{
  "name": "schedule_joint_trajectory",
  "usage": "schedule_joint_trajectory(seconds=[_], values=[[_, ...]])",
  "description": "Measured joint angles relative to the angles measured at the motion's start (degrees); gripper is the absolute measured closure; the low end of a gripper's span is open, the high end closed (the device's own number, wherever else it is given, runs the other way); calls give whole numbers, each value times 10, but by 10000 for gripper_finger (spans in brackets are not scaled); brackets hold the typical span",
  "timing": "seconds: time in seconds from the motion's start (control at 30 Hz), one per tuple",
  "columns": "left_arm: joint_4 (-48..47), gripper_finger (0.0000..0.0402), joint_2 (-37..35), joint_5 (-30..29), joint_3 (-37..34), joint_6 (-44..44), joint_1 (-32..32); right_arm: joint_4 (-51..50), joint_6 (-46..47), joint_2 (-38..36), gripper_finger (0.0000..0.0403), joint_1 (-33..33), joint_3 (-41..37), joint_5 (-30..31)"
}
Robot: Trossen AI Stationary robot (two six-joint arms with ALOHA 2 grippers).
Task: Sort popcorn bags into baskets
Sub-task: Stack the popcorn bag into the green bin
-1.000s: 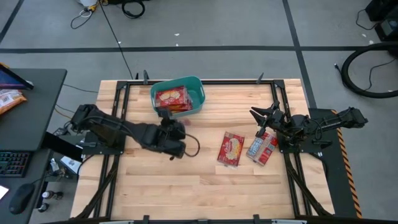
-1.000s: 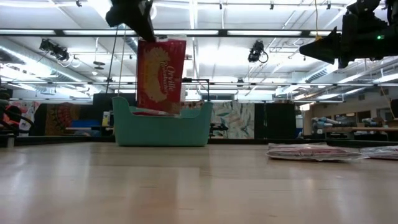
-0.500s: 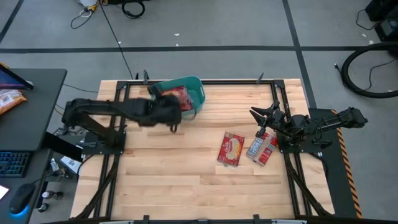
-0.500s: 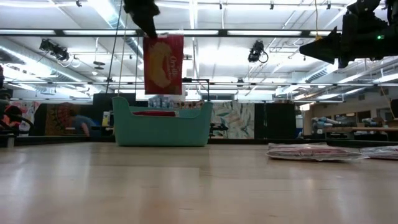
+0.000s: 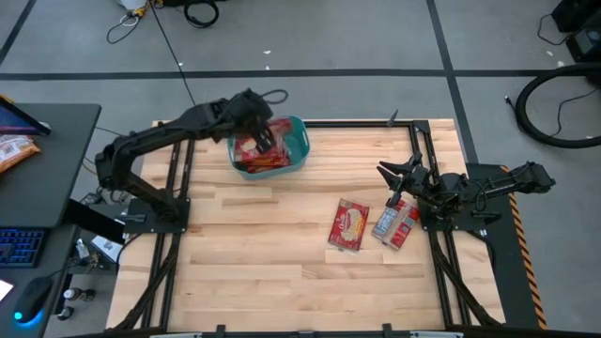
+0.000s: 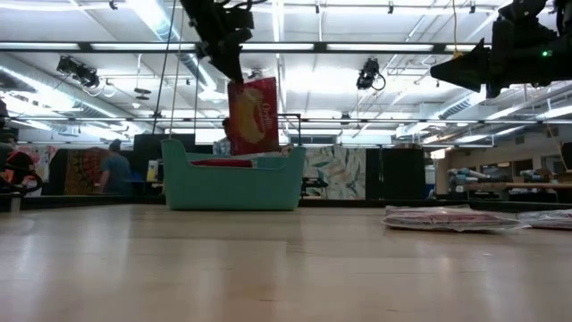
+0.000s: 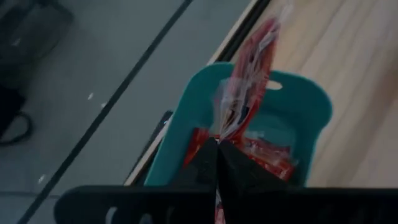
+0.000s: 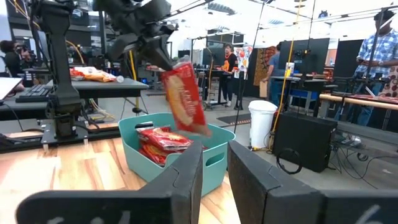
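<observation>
On the table [image 5: 282, 282], near its right edge, two popcorn bags lie flat side by side. One red bag [image 5: 350, 225] lies a bit closer to the middle. The other bag [image 5: 395, 223] lies just beside it, partly under the right gripper [image 5: 389, 173]. In the low view these two bags [image 6: 447, 218] look like thin flat shapes on the wood.

The right gripper waits above the right side of the table. Its two dark fingers [image 8: 186, 180] stand a little apart and hold nothing.

Farther back, close to the far edge and left of the middle, stands the teal basket [image 5: 299, 141]. Red popcorn bags [image 8: 163, 140] already lie inside it.

The left arm reaches over the basket from the left side. The left gripper [image 5: 254, 115] is clamped tight on the top end of one more popcorn bag [image 6: 254, 116]. That held bag hangs down, tilted a little, with its lower end just above the basket rim [image 6: 232, 165]. From the left wrist view the held bag [image 7: 249, 81] hangs right over the open basket [image 7: 311, 118].

Behind the table, people [image 8: 384, 46] stand in the room.
</observation>
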Motion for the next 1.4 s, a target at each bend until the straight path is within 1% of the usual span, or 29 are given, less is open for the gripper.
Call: schedule_joint_trajectory(seconds=[0.07, 0.2, 0.27, 0.37, 0.47, 0.57, 0.63, 0.67, 0.83, 0.9, 0.97, 1.1, 1.23, 1.33, 1.4], values=[[6, 395, 0, 33, 0, 6, 20, 0, 0, 0, 322, 0, 0, 0], [-6, 395, 0, 95, 0, -51, 65, 0, 0, 0, 322, 0, 0, 0], [-14, 395, 0, 118, 0, -54, 83, 0, 0, 0, 322, 0, 0, 0], [-17, 395, 0, 128, 0, -17, 97, 0, 0, 0, 322, 0, 0, 0], [-11, 395, 0, 162, 0, 29, 101, 0, 0, 0, 322, 0, 0, 0], [-30, 395, 0, 189, 0, 108, 101, 0, 0, 0, 322, 0, 0, 0], [-70, 395, 1, 190, 0, 155, 99, 0, 0, 0, 322, 0, 0, 0], [-89, 395, 1, 188, 0, 164, 99, 0, 0, 0, 322, 0, 0, 0], [-166, 395, 1, 130, 0, 206, 99, 0, 0, 0, 322, 0, 0, 0], [-186, 395, 1, 123, 0, 233, 100, 0, 0, 0, 322, 0, 0, 0], [-205, 395, 1, 123, 0, 268, 99, 0, 0, 0, 322, 0, 0, 0], [-221, 395, 1, 123, 0, 377, 94, 0, 0, 0, 322, 0, 0, 0], [-236, 395, 1, 125, 0, 458, 87, 0, 0, 0, 322, 0, 0, 0], [-230, 395, 1, 152, 0, 528, 80, 0, 0, 0, 322, 0, 0, 0], [-207, 395, 1, 167, 0, 576, 77, 0, 0, 0, 322, 0, 0, 0]])
